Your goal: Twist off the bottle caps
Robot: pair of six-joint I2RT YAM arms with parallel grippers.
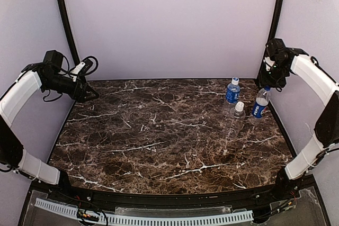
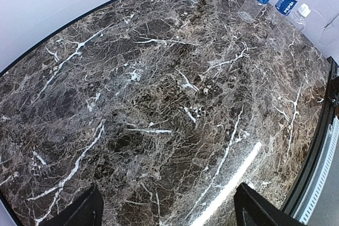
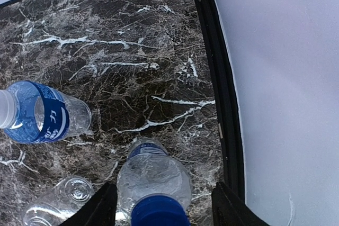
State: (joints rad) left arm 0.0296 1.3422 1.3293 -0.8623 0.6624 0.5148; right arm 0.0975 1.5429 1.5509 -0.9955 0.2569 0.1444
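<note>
Dark marble table [image 1: 159, 146] underneath; places given from the blue-capped bottle [image 3: 153, 175], upright near the far right edge. Well to its left: the left gripper [image 2: 167, 213], jaws wide, holding nothing. Directly above it: the right gripper [image 1: 269, 82], clearly the nearer, jaws wide and empty. Just left of it: a labelled bottle [image 1: 232, 95] and a plain bottle [image 1: 236, 121], upright, wearing white caps [image 1: 234, 80]. Down its vertical long axis, blue cap [image 3: 160, 211] centred between the jaws, apparently just under the tips.
</note>
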